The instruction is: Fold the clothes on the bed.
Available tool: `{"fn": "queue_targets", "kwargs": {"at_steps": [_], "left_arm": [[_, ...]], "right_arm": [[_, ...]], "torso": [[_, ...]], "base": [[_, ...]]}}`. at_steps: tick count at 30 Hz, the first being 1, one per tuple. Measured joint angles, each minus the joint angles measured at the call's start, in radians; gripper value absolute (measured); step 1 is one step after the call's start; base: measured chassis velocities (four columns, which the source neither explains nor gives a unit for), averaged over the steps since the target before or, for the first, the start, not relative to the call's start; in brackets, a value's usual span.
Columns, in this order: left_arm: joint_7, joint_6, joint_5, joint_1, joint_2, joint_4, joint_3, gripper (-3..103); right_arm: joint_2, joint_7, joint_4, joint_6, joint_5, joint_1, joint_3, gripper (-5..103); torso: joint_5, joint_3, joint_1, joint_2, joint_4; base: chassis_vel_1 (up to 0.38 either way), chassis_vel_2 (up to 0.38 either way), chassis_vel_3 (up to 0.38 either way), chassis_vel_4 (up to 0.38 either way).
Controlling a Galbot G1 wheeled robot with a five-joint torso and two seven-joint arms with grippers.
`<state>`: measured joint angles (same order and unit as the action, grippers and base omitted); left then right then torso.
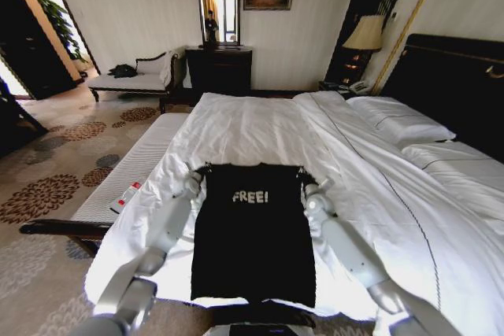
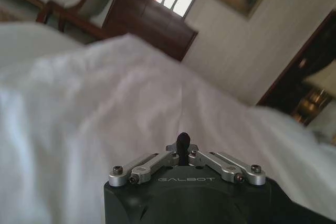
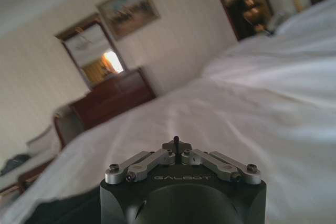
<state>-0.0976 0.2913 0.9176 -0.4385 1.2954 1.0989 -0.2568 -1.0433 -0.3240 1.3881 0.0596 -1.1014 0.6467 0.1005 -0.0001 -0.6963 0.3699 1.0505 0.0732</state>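
Note:
The black T-shirt [image 1: 252,241] with white "FREE!" lettering hangs from my grippers as a narrow rectangle above the white bed [image 1: 260,127]. Its lower hem hangs over the near edge of the bed. My left gripper [image 1: 198,177] sits at the shirt's far left corner and my right gripper [image 1: 309,182] at its far right corner. Each is shut and pinches the fabric there. In the left wrist view the left gripper [image 2: 182,140] has its fingers together, low over the sheet. The right gripper [image 3: 176,141] looks the same, with black cloth [image 3: 52,208] beside it.
A narrow white-cushioned bench [image 1: 130,175] with a small red and white object [image 1: 126,196] runs along the bed's left side. Pillows [image 1: 398,120] and a dark headboard [image 1: 453,84] are on the right. A dresser [image 1: 219,68], a chaise [image 1: 134,80] and a lamp [image 1: 364,33] stand at the far wall.

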Motion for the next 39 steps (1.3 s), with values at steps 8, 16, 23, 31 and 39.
{"fn": "queue_targets", "kwargs": {"at_steps": [8,16,23,31,39], "left_arm": [[0.001,0.005,0.065,0.108,-0.052,0.01,0.029,2],[-0.004,0.004,0.119,0.066,-0.094,0.124,0.029,2],[-0.067,0.022,0.217,-0.147,-0.209,0.444,-0.009,2],[-0.125,0.042,0.228,-0.627,-0.32,0.836,-0.17,2],[-0.126,0.041,0.135,-0.975,-0.299,0.961,-0.268,2]], "right_arm": [[0.021,0.044,-0.083,0.034,-0.039,-0.158,-0.08,0],[0.047,0.046,-0.005,0.047,-0.058,-0.144,-0.06,0],[0.138,-0.018,0.247,0.022,-0.088,0.04,0.012,0],[0.194,-0.116,0.522,-0.032,-0.08,0.408,0.148,0],[0.162,-0.186,0.615,-0.066,-0.021,0.641,0.188,0]], "torso": [[0.0,0.0,0.0,0.0,-0.0002],[-0.0001,0.0,0.0,0.0,0.0002],[0.0003,0.001,0.0,0.0,0.0002],[0.0,0.001,0.0,0.0,0.0],[0.0,0.0,0.0,0.0,-0.0002]], "base": [[0.0,0.0,0.0,0.0],[0.0,0.0,0.0,0.0],[0.0,0.0,0.0,0.0],[0.0,0.0,0.0,0.0],[0.0,0.0,0.0,0.0]]}}
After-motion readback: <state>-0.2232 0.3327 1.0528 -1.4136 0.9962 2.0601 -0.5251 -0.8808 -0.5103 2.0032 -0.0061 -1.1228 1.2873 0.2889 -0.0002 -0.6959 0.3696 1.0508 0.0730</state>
